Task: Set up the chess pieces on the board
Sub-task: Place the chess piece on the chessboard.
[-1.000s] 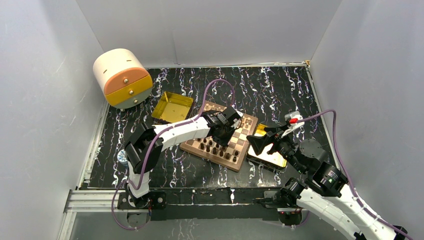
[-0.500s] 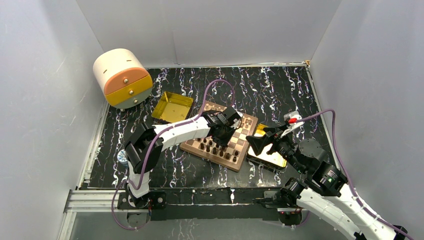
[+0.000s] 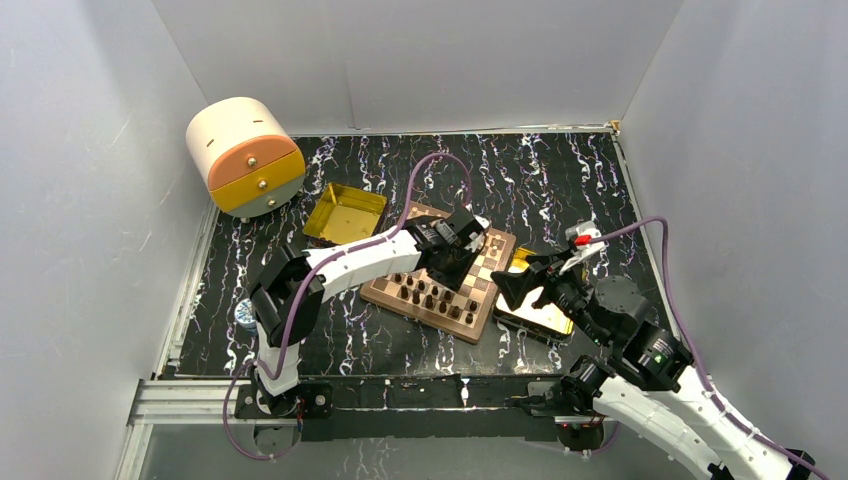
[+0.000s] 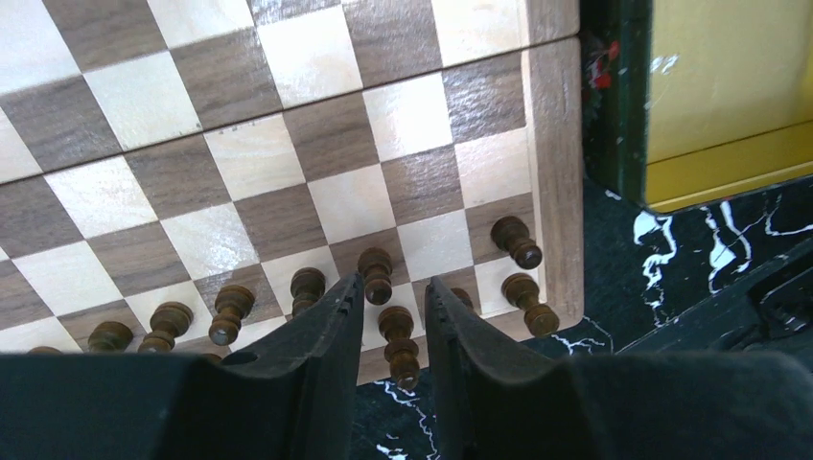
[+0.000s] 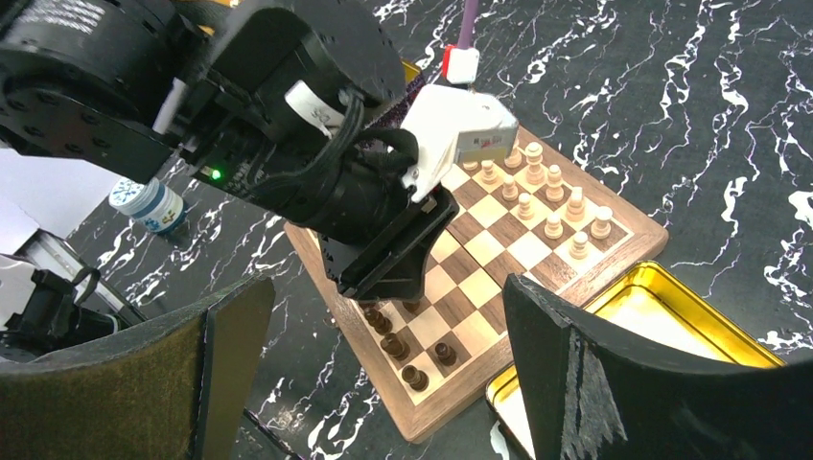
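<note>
The board (image 3: 492,262) lies mid-table, at an angle. Dark chess pieces (image 4: 230,311) stand in two rows along its near edge, and light chess pieces (image 5: 546,196) along the far edge. My left gripper (image 4: 393,283) hovers over the near right corner of the board (image 4: 278,153). Its jaws are slightly open around a dark piece (image 4: 398,331) standing in the second row from the edge, with a gap on each side. My right gripper (image 3: 528,278) hangs wide open and empty over the gold tray (image 3: 540,318) beside the board.
A second gold tray (image 3: 345,215) sits behind the board's left corner. A round white and orange drawer unit (image 3: 245,155) stands at the back left. A small bottle (image 3: 245,318) stands by the left arm's base. White walls enclose the table.
The left jaws have parted, leaving the dark piece standing free between them, and the left wrist has risen a little. The right arm has barely moved.
</note>
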`<move>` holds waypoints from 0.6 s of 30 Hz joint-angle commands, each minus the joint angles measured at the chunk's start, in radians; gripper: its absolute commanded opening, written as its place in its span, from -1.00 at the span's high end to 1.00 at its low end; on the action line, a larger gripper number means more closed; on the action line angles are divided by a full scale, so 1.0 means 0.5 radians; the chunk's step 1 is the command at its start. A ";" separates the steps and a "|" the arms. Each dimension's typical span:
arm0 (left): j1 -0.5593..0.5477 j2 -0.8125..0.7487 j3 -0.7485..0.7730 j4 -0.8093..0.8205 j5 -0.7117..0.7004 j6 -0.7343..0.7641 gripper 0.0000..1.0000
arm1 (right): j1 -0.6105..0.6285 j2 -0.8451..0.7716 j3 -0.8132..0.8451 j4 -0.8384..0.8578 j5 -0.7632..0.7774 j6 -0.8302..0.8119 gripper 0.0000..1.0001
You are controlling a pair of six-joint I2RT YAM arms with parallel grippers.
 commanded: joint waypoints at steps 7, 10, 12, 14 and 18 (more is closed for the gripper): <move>0.394 -0.177 0.226 -0.077 -0.085 -0.010 0.41 | 0.007 0.183 0.093 -0.028 0.070 0.107 -0.97; 0.603 -0.249 0.216 -0.079 -0.221 -0.075 0.37 | 0.009 0.200 0.105 -0.015 0.071 0.122 -0.97; 0.769 -0.348 0.155 -0.057 -0.338 -0.171 0.37 | 0.009 0.204 0.106 -0.003 0.071 0.123 -0.97; 0.884 -0.464 0.072 -0.043 -0.520 -0.332 0.37 | 0.009 0.213 0.103 0.014 0.067 0.118 -0.97; 1.037 -0.687 -0.127 -0.048 -0.683 -0.767 0.40 | 0.009 0.218 0.106 0.021 0.061 0.097 -0.97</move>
